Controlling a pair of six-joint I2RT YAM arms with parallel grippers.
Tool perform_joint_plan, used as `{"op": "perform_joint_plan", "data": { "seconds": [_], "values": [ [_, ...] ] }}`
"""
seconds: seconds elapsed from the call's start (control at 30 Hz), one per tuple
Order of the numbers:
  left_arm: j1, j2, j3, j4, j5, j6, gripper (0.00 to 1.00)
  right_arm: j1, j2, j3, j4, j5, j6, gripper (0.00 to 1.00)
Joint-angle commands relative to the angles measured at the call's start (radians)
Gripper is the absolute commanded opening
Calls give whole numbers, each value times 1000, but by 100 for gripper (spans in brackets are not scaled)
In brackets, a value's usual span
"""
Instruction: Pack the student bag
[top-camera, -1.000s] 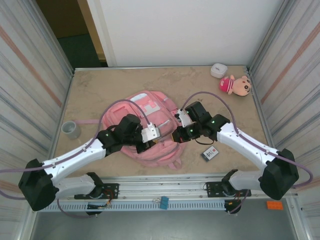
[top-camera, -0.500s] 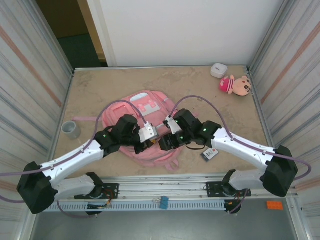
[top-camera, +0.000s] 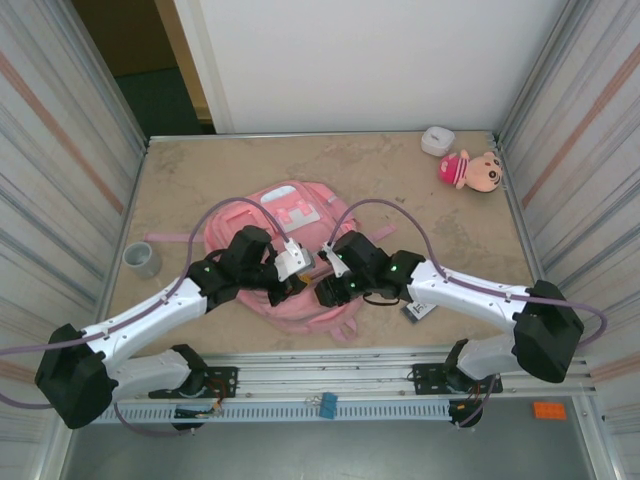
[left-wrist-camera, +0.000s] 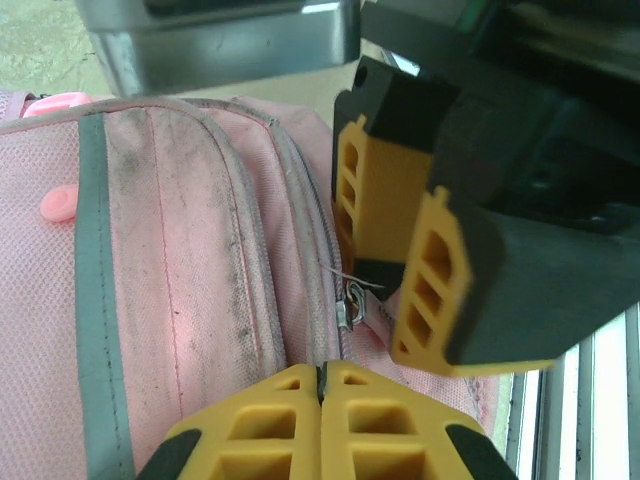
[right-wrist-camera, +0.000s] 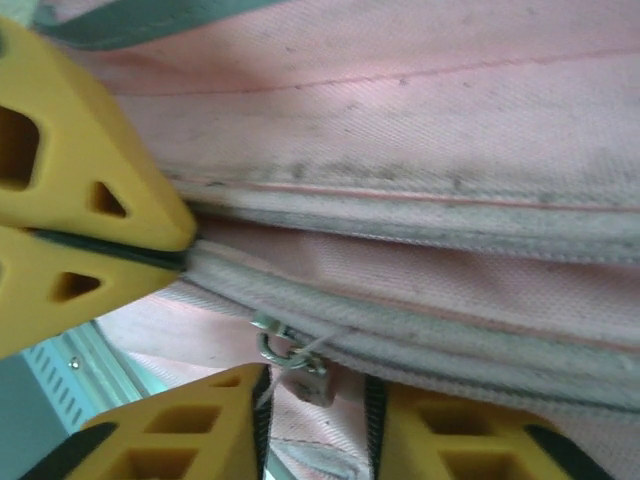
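The pink student bag (top-camera: 285, 215) lies flat mid-table, and its grubby zipped edge (left-wrist-camera: 200, 280) runs through both wrist views. My left gripper (top-camera: 290, 290) (left-wrist-camera: 322, 375) is shut, pinching the bag's zip band near its front edge. From the right wrist its yellow fingers (right-wrist-camera: 90, 200) show clamped on that band. My right gripper (top-camera: 328, 290) (right-wrist-camera: 318, 388) meets it from the right with its jaws a little apart. The metal zip pull (right-wrist-camera: 300, 372) (left-wrist-camera: 352, 305) hangs between them, and a gap remains on its right side.
A grey cup (top-camera: 142, 259) stands at the left. A plush doll (top-camera: 472, 170) and a small white case (top-camera: 437, 140) lie at the back right. A small card packet (top-camera: 420, 308) sits under the right forearm. The metal rail (top-camera: 330, 370) borders the near edge.
My right arm has swung left and nearer, onto the bag's front edge, and its jaws have opened round the zip pull. The left gripper stayed shut and shifted slightly.
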Motion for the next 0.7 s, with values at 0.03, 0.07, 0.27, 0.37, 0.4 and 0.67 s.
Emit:
{"op": "perform_joint_plan", "data": {
  "seconds": [0.03, 0.07, 0.27, 0.37, 0.4, 0.67],
  "values": [
    [15, -19, 2, 64, 4, -3, 0, 13, -8, 0, -4, 78, -22, 15],
    [15, -20, -1, 62, 3, 0, 0, 13, -21, 2, -3, 91, -27, 10],
    [15, -31, -3, 58, -37, 21, 29, 5, -84, -2, 0, 102, -47, 0],
    [10, -35, -2, 60, -76, 43, 53, 4, -107, -2, -4, 95, -56, 0],
    [5, -34, 1, 60, -92, 54, 59, 4, -112, 0, -6, 91, -59, 0],
    [-55, 56, 44, -5, -172, 134, 68, 2, -146, 17, -3, 60, -78, 0]
  ]
}}
